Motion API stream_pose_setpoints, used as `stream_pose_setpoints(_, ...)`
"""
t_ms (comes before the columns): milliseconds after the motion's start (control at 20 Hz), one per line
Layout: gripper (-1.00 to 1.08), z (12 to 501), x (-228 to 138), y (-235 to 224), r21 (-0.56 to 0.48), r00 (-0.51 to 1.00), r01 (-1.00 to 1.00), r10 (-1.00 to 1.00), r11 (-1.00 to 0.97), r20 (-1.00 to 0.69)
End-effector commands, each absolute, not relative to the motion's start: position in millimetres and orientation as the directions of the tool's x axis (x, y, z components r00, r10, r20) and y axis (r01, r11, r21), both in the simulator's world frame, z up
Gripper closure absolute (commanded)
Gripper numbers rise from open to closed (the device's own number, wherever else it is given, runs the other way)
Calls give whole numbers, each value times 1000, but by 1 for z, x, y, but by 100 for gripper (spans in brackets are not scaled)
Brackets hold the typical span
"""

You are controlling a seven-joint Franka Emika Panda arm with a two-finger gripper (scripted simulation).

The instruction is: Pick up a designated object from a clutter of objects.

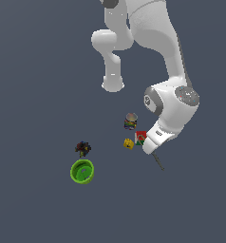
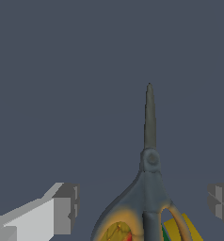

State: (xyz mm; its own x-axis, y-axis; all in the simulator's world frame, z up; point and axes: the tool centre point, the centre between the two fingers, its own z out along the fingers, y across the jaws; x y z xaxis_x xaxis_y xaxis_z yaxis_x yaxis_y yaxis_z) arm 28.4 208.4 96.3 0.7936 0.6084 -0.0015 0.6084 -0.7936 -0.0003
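The slim scissors [image 2: 150, 174] lie on the floor with their grey blades closed and their tan-orange ring handles near my hand. In the exterior view their blade tip [image 1: 158, 162] sticks out from under my hand and a handle ring shows on the other side. My gripper [image 2: 142, 204] is open, low over the scissors, with one finger [image 2: 62, 207] on each side of the handle end and neither touching it. In the exterior view the gripper [image 1: 149, 150] sits just beside the colourful cube [image 1: 140, 137]. Red, green and yellow patches show through the scissor rings in the wrist view.
The yellow block [image 1: 128, 143] and the little can [image 1: 130, 121] lie close to the cube, towards the exterior view's left of my hand. The dark spiky lump [image 1: 82, 148] and the green bowl [image 1: 82, 171] stand farther to the exterior view's left. The arm's base [image 1: 113, 84] is behind.
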Motion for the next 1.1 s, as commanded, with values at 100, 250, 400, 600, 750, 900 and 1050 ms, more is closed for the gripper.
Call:
stream_pose_setpoints(100,-92,91,29,208,0,794,608,608,-794,-1)
stream_pose_setpoints(250,-92,78,28,208,0,793,609,609,-793,-1)
stream_pose_setpoints(400,-92,61,27,209,0,792,611,611,-792,0)
stream_pose_setpoints(600,-92,48,28,209,0,792,611,611,-792,0)
stream_pose_setpoints(750,-92,45,28,209,0,792,611,611,-792,0)
stream_pose_setpoints(900,108,45,28,209,0,792,611,611,-792,0)
stream_pose_setpoints(1050,108,45,28,209,0,792,611,611,-792,0)
